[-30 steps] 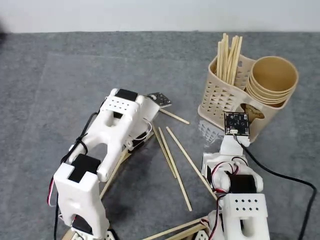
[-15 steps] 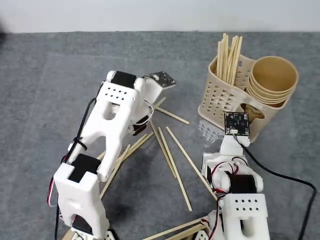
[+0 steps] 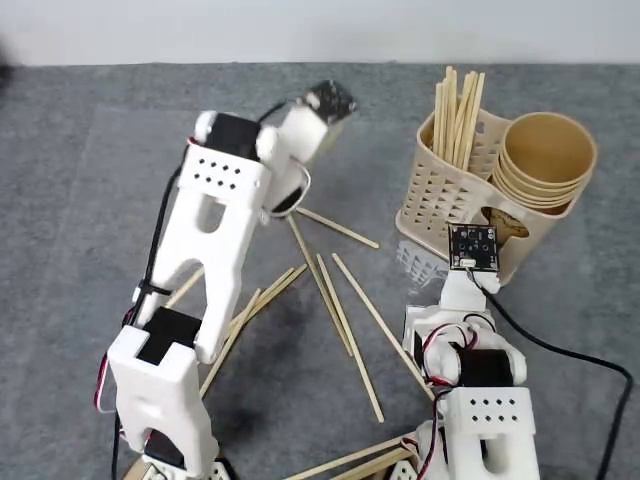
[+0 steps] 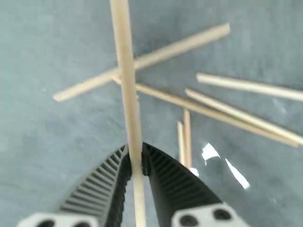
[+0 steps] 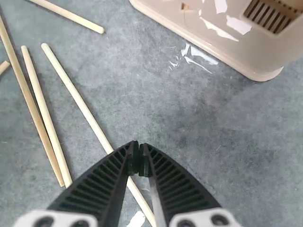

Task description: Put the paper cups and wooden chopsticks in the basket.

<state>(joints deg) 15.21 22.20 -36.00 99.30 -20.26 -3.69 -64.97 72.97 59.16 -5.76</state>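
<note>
Left tool (image 4: 135, 149): narrow, clamped on one chopstick (image 4: 124, 71), over mid-surface. Right tool (image 5: 138, 146): pinched together, holding nothing, low over the grey surface (image 3: 100, 200) just beside the basket (image 3: 432, 195). Basket sits toward far right corner, with stacked paper cups (image 3: 548, 150) and upright sticks (image 3: 455, 110) inside. Loose chopsticks (image 3: 358, 291) scattered mid-surface.

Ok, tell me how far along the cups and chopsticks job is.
Done: a stack of cups and a bundle of chopsticks stand in the basket. In hand: the left gripper has its fingers shut on one chopstick. Left: several loose chopsticks lie on the mat; the right gripper is shut and empty.
</note>
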